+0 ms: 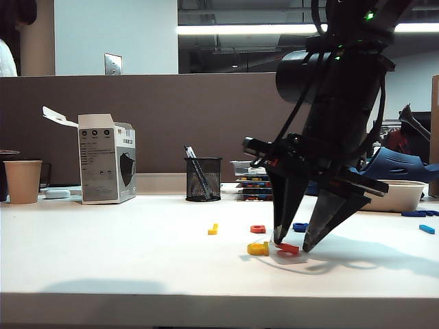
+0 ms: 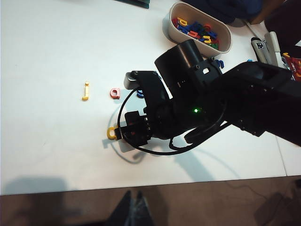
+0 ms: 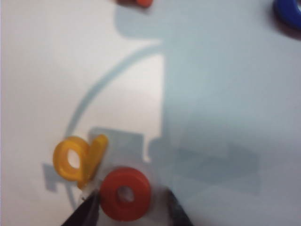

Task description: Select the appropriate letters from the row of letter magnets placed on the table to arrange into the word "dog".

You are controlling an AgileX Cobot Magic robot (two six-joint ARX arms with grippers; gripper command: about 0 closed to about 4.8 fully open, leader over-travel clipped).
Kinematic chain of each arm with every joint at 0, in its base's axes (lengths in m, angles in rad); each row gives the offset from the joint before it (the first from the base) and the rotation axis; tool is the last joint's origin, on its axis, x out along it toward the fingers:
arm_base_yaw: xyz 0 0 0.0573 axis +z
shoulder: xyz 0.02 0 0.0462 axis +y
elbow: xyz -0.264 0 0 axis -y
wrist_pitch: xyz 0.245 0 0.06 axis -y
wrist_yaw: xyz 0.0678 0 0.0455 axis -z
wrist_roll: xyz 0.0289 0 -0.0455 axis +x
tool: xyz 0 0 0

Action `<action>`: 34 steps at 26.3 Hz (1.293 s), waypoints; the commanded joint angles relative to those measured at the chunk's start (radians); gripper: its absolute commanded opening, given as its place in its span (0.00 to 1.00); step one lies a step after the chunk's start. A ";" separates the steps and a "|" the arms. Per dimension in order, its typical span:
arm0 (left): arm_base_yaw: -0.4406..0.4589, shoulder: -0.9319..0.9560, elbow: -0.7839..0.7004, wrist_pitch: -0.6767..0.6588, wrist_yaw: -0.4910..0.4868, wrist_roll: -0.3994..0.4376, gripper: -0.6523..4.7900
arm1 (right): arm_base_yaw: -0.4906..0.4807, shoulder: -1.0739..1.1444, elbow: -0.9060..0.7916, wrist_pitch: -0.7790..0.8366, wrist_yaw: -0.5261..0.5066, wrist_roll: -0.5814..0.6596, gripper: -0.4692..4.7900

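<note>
On the white table (image 1: 103,247) the red-orange "o" (image 1: 288,248) lies tilted right beside the yellow "d" (image 1: 258,248). My right gripper (image 1: 291,245) points down over the "o" and stands open, one fingertip on each side of it. In the right wrist view the "o" (image 3: 125,194) sits between the dark fingertips (image 3: 87,212), with a gap to the other tip, and the "d" (image 3: 77,158) is just beyond. The dark blue "g" (image 1: 300,227) lies behind in the row. My left gripper (image 2: 134,207) hangs shut off the table's front edge.
A thin yellow letter (image 1: 213,229) and a squarish red-orange letter (image 1: 258,229) lie in the row. Light blue pieces (image 1: 427,229) lie far right. At the back stand a paper cup (image 1: 22,181), a box (image 1: 106,159), a mesh pen holder (image 1: 203,178) and a white tub (image 2: 200,44) of letters.
</note>
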State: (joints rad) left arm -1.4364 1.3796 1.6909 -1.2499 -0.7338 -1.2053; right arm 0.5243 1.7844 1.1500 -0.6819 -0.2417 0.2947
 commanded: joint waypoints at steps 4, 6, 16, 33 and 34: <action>-0.002 -0.002 0.001 0.002 -0.006 0.001 0.11 | 0.000 -0.001 -0.001 -0.040 0.013 0.001 0.43; -0.002 -0.002 0.001 0.002 -0.007 0.001 0.11 | 0.000 -0.001 -0.001 -0.046 0.015 0.000 0.43; -0.002 -0.002 0.001 0.003 -0.007 0.001 0.11 | 0.000 -0.002 0.001 -0.046 0.023 0.000 0.55; -0.002 -0.002 0.001 0.002 -0.007 0.001 0.11 | -0.002 -0.001 0.001 -0.055 0.064 -0.007 0.47; -0.002 -0.002 0.001 0.003 -0.006 0.001 0.11 | -0.002 -0.002 0.001 -0.055 0.063 -0.007 0.47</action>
State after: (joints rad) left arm -1.4364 1.3796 1.6909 -1.2499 -0.7338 -1.2053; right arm 0.5220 1.7786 1.1549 -0.7235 -0.1833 0.2897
